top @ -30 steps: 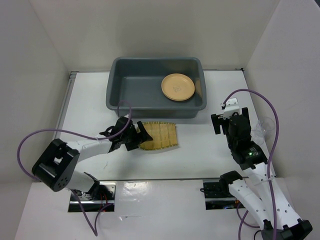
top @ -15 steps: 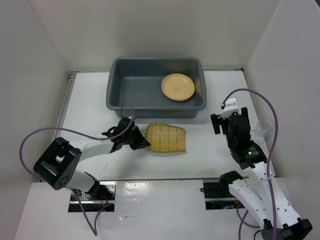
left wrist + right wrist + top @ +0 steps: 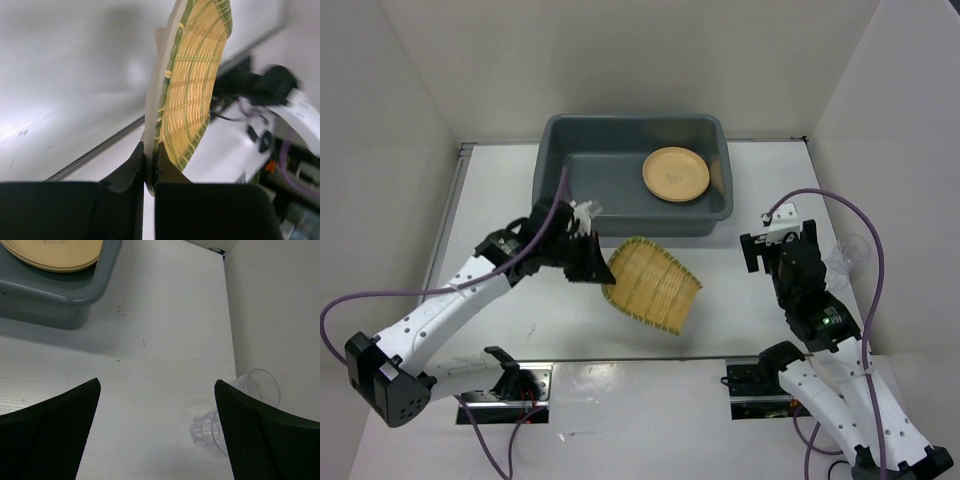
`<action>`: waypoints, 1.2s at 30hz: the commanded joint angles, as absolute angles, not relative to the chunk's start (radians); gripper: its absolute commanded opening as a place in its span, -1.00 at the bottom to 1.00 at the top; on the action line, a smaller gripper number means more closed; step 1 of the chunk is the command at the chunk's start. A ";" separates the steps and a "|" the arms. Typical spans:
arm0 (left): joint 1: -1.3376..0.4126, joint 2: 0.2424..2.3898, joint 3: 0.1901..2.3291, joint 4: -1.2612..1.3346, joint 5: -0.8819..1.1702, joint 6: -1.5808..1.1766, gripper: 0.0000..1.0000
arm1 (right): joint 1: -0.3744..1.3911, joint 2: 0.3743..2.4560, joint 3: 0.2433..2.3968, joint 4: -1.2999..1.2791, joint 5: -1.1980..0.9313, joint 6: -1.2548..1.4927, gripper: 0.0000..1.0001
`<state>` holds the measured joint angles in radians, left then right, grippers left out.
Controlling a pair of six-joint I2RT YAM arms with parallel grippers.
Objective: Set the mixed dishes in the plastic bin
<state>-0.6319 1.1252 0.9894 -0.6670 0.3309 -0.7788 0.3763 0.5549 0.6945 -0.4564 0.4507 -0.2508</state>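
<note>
Left pincer (image 3: 150, 156) clamped on tray (image 3: 192, 85) rim, tray tilted on edge: judged light, stiff; slick lip could pivot; rim grip suits. Right pincer (image 3: 157, 427) wide open, empty.

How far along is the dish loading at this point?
Done: one yellow plate lies inside the grey bin; no other plate shows in any view. In hand: the left gripper is shut on the edge of the woven tray, holding it tilted above the table in front of the bin. Left: the tray must go in, and the clear cup lies on its side by the right wall. The right gripper is open and empty.
</note>
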 commanded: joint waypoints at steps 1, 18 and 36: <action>-0.569 1.169 1.192 -0.730 0.640 -0.574 -1.00 | 0.423 0.525 0.692 -0.390 0.491 -0.229 0.98; -0.256 2.065 2.085 -0.538 0.862 -0.746 -1.00 | 0.460 0.468 0.692 -0.371 0.537 -0.219 0.98; -0.244 2.991 3.129 -0.454 0.954 -1.140 -1.00 | 0.460 0.583 0.683 -0.380 0.537 -0.219 0.98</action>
<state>-0.2550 2.9974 3.0653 -0.5625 0.9066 -1.0809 0.4519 0.5713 0.6933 -0.4286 0.5205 -0.2321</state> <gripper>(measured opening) 0.057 0.990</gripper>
